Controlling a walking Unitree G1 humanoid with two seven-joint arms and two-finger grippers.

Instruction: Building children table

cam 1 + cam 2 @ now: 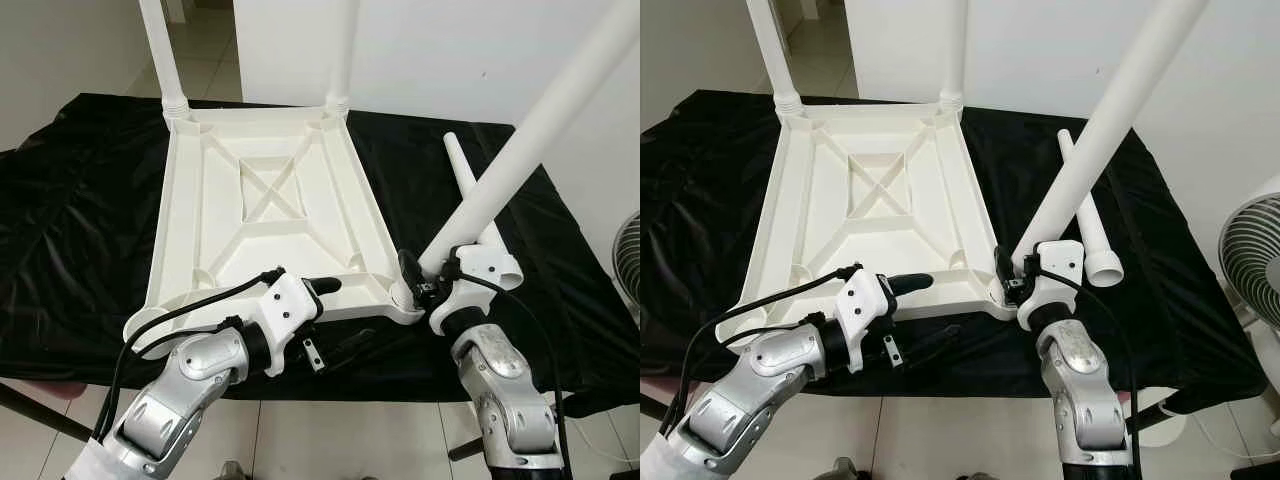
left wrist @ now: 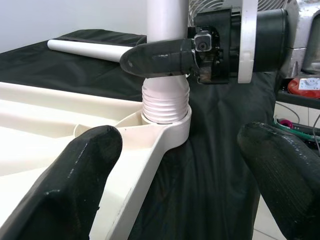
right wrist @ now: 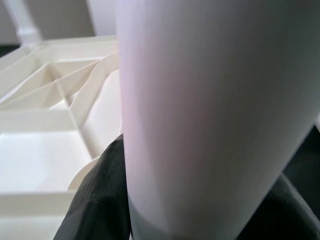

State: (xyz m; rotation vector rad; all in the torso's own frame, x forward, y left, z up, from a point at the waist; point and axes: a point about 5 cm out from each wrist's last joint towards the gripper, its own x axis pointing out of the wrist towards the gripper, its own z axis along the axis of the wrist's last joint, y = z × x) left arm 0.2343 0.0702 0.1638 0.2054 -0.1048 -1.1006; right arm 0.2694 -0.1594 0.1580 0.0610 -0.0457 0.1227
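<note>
Black cloth (image 1: 90, 230) covered the work surface, white wall behind.

Item: table top (image 1: 270, 215), white plastic, lying underside up on the cloth, two legs already standing in its far corners.

Item: third leg (image 1: 520, 160), white tube. Our right gripper (image 1: 425, 278) was closed around it low down, just above the ribbed end. That end sat in the corner socket (image 2: 167, 125) directly beneath the fingers. The long axis rose from the gripper and leaned up and away to its outer side, not yet in line with the two upright legs; we judged the coming move to turn on bringing that axis upright over the socket.

Item: our left gripper (image 1: 335, 320), jaws spread wide, holding nothing, straddling the table top's near edge just short of the socket; the leg lay straight ahead of it.

Item: fourth leg (image 1: 1090, 215), loose on the cloth beyond our right gripper, nearer that arm.
</note>
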